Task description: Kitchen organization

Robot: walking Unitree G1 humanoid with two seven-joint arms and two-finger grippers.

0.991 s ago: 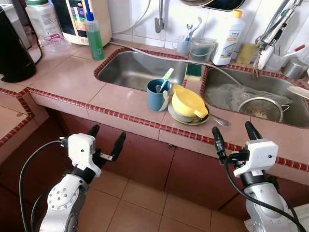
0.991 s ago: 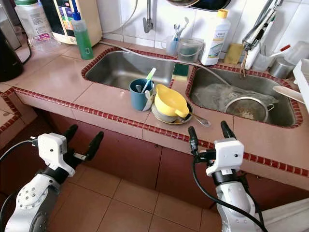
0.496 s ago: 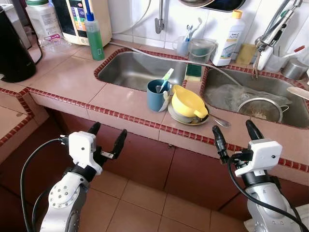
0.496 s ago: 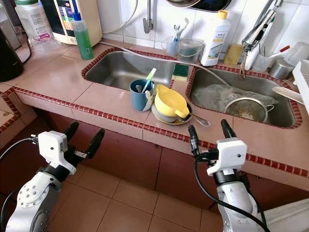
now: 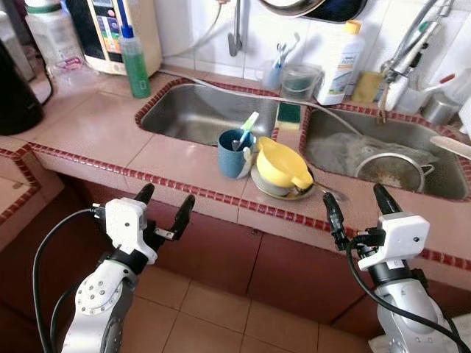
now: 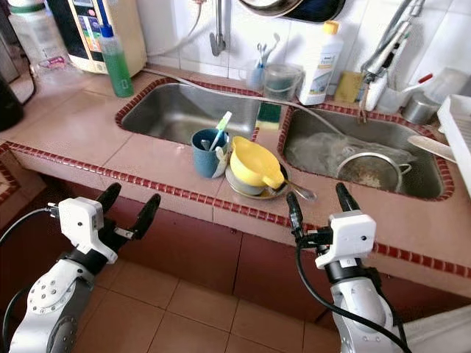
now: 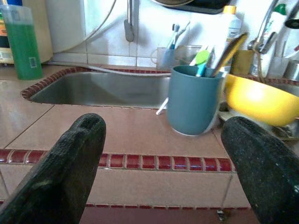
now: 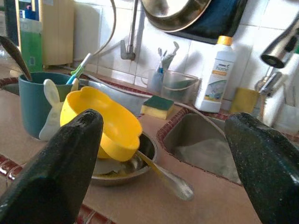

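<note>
Nothing tidied yet, I judge. Blue cup (image 5: 235, 153) with utensils and yellow bowl (image 5: 282, 165) tipped on a metal plate (image 5: 274, 192) sit on the counter in front of the sinks. My left gripper (image 5: 163, 213) and right gripper (image 5: 358, 209) hang in front of the counter edge, fingers spread, empty.

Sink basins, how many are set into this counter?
2. The left basin lies behind the blue cup; the right basin holds a metal strainer. A green sponge sits on the divider between them.
</note>
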